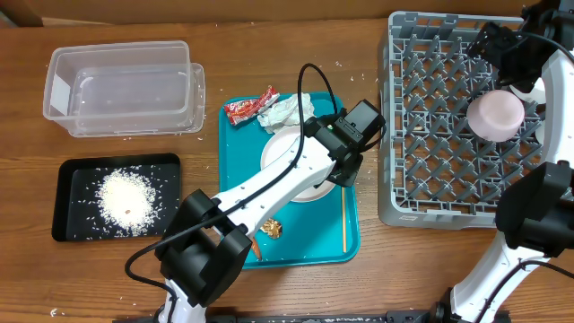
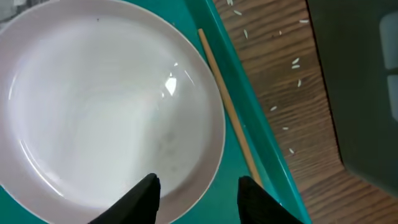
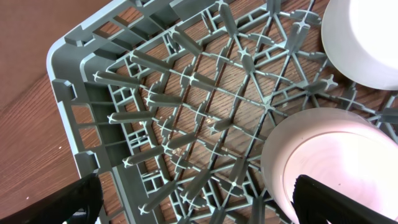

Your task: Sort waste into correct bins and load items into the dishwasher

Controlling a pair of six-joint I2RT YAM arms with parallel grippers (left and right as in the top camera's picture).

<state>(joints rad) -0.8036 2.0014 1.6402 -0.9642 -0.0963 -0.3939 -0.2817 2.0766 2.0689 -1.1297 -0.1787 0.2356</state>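
Left arm at the plate, right arm over the rack. The left gripper (image 2: pixel 198 194) stands partly open with its fingers either side of the near rim of the plate (image 2: pixel 93 99), one finger over the inner face, the other over the teal tray (image 2: pixel 241 93); no clamp on the rim is visible. The plate lies flat on that tray, just beside the wooden stick (image 2: pixel 227 106). The step in hand is judged to be moving the left gripper off the plate. To do it well, open the fingers clear of the rim before moving off, keep the outer finger clear of the stick, and leave the plate flat. The left wrist view alone shows this straddle; overhead, the arm hides it. The overhead view alone gives the layout: wrapper (image 1: pixel 240 109), tissue (image 1: pixel 285 109), brown lump (image 1: pixel 272 229) and carrot (image 1: pixel 256 245) on the tray, rice (image 1: pixel 121 197) in the black tray (image 1: pixel 72 170), and the clear tub (image 1: pixel 117 47). The right wrist view shows the right gripper (image 3: pixel 199 190) spread wide and holding nothing above a small white dish (image 3: pixel 336 162) and another dish (image 3: pixel 367 37) in the rack.
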